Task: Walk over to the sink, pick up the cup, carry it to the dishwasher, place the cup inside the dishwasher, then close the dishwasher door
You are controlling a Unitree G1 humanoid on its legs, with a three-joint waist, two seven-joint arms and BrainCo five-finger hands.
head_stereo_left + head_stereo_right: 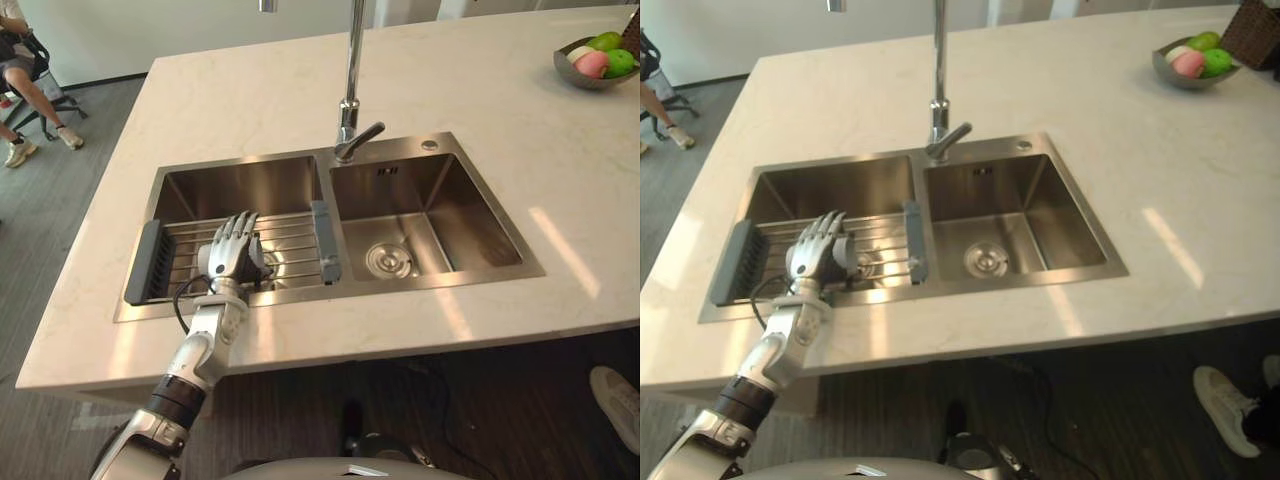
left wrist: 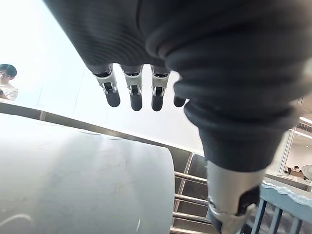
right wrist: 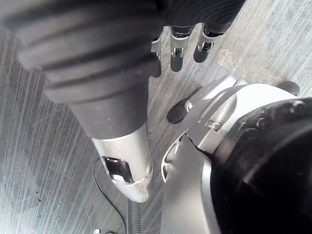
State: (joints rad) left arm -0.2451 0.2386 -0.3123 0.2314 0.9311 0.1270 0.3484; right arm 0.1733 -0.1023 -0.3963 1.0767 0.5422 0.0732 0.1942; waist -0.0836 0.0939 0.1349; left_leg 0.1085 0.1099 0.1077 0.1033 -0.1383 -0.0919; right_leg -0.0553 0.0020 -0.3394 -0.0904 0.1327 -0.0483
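"Cup (image 2: 87, 180), the pale grey smooth-sided one: where is it?"

"In the left basin of the brushed steel double sink (image 1: 430, 190), right beside the left robot hand (image 1: 232, 252). It is over the silver wire rack (image 1: 290, 240) with dark grey end blocks that spans that basin. Upright or lying, I cannot tell."

"Is the left robot hand grasping it?"

"No, it is released. Its fingers (image 2: 135, 97) reach out straight past the cup and the thumb stands apart from them. Nothing is curled round the cup. Whether they touch it, I cannot tell."

"And the right robot hand (image 3: 177, 44)?"

"Released too, fingers relaxed, holding nothing, above the grey striped floor (image 3: 44, 161)."

"What stands around the sink?"

"A tall chrome tap (image 1: 350, 100) rises at the sink's back edge, between the two basins. The sink is set into a cream stone counter (image 1: 250, 90). A grey bowl (image 1: 570, 72) of green and pink fruit stands well behind the sink, off to its right. A seated person (image 1: 25, 70) is well beyond the sink's far left corner."
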